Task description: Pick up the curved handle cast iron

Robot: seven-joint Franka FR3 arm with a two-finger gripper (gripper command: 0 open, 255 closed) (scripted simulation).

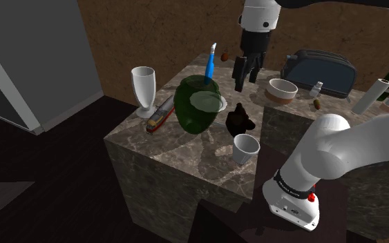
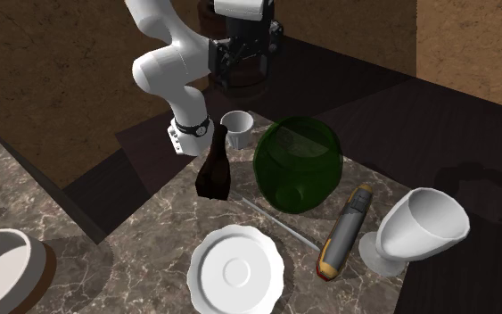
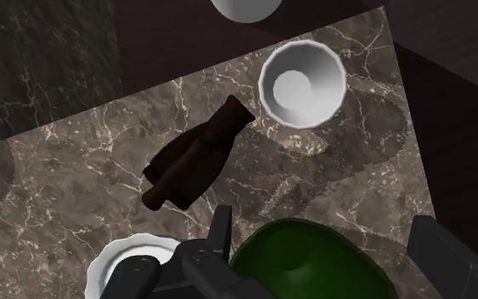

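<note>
The cast-iron piece is a dark brown object with a narrow curved neck (image 1: 240, 119) (image 2: 213, 169) (image 3: 190, 161). It lies on the marble table (image 1: 186, 148) between a green round vase (image 1: 198, 103) and a white cup (image 1: 246, 148). My black gripper (image 1: 247, 69) (image 2: 240, 62) (image 3: 326, 255) hangs well above the table, open and holding nothing. In the wrist view the dark piece sits beyond the left finger (image 3: 220, 238), apart from it. The green vase (image 3: 313, 263) lies directly under the gap between the fingers.
The white cup (image 3: 301, 82) (image 2: 237, 125) stands close to the piece's neck. A white plate (image 2: 236, 270), a toy train (image 2: 345, 230) and a white goblet (image 2: 423, 227) share the table. A bowl (image 1: 282, 90) and toaster (image 1: 320, 71) sit on the counter behind.
</note>
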